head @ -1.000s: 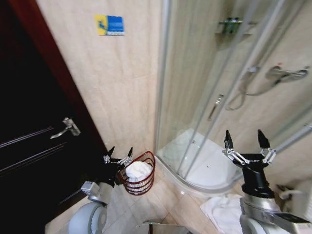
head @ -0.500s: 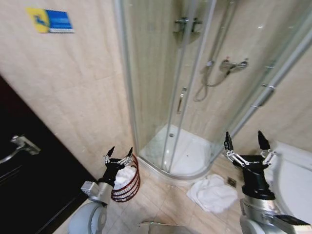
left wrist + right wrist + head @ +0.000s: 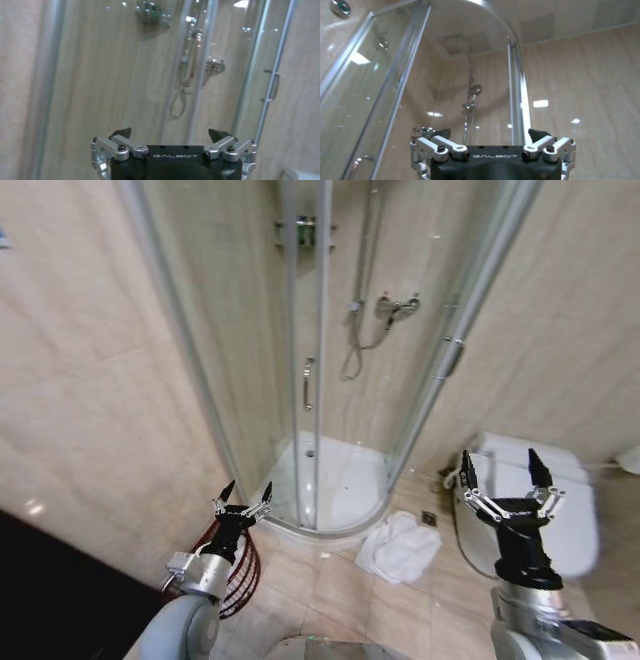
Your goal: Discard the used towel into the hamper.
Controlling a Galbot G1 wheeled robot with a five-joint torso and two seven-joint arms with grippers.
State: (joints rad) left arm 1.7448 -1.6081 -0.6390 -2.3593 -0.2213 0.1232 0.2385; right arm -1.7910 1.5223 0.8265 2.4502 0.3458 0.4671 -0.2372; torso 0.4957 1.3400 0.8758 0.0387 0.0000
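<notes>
Small round dark red-brown wire hamper (image 3: pixel 238 572) on the beige tiled floor (image 3: pixel 330 600) at 7 o'clock, largely hidden behind the left gripper (image 3: pixel 243 499); contents perhaps white, hard to tell. Left gripper raised, fingers apart, holding nothing. Crumpled white towel (image 3: pixel 398 545) on the floor at 5 o'clock, just beside the curved glass shower enclosure (image 3: pixel 310 360). Right gripper (image 3: pixel 499 472) at 4 o'clock, fingers spread, empty, before the white toilet (image 3: pixel 570 510).
</notes>
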